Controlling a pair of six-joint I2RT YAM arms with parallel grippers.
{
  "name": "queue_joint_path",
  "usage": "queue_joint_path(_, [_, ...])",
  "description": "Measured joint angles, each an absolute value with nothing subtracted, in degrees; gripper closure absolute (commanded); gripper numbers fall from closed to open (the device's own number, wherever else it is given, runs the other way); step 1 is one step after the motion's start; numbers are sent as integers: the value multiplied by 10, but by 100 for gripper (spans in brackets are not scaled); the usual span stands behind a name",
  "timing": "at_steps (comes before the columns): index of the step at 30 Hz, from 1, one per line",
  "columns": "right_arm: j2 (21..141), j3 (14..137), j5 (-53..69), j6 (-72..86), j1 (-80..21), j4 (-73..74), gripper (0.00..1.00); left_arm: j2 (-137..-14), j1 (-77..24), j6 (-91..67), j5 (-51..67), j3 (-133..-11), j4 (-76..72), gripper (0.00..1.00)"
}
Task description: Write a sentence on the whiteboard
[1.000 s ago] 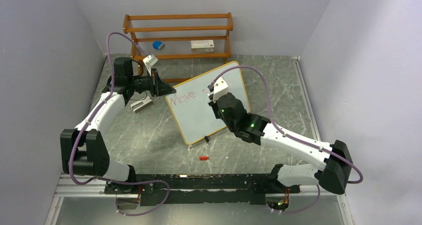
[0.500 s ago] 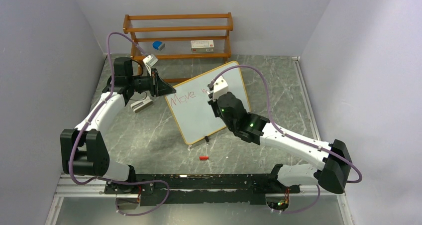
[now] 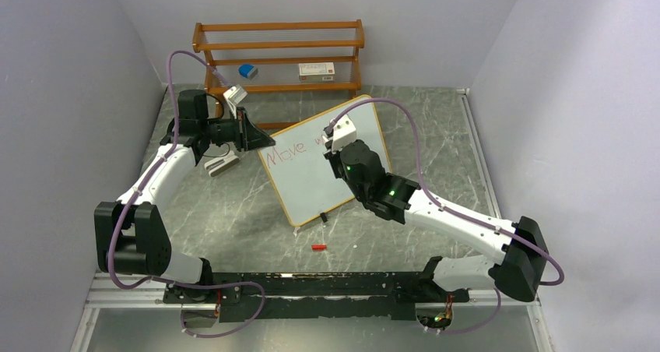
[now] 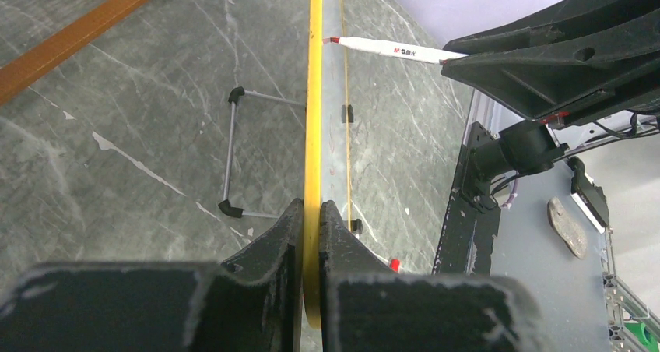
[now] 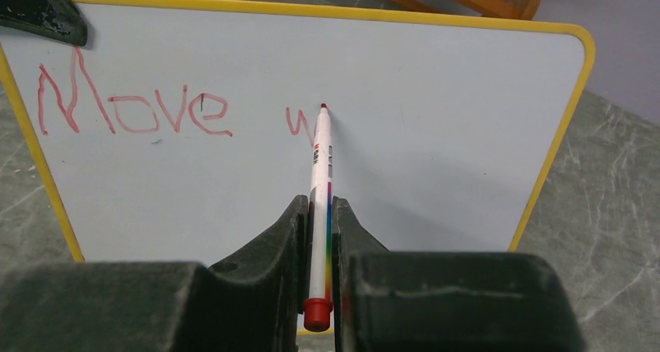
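The whiteboard [image 3: 311, 177], white with a yellow frame, stands tilted at mid-table. It reads "Move" in red, with a partial "w" after it [image 5: 296, 122]. My left gripper [image 3: 263, 140] is shut on the board's left edge; the left wrist view shows the yellow frame [image 4: 314, 118] clamped between the fingers. My right gripper [image 3: 336, 143] is shut on a white marker [image 5: 320, 181] with a red end. The marker tip touches the board at the top of the "w" stroke. The marker also shows in the left wrist view [image 4: 389, 50].
A brown slatted shelf rack [image 3: 280, 56] stands behind the board, with a blue object [image 3: 247, 71] and a white box [image 3: 316, 71] on it. A red cap [image 3: 317, 248] lies on the table in front of the board. A grey object [image 3: 220, 164] lies under my left arm.
My right gripper has moved the marker slightly up along the board, extending the "w" stroke. The left gripper and the board have not moved.
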State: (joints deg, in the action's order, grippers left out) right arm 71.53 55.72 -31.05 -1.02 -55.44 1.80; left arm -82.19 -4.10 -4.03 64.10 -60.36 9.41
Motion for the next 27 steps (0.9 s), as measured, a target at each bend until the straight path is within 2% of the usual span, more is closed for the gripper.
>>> queue_joint_path(27, [694, 555, -300, -4, -545, 33, 100, -822, -41, -38, 642, -606, 98, 95])
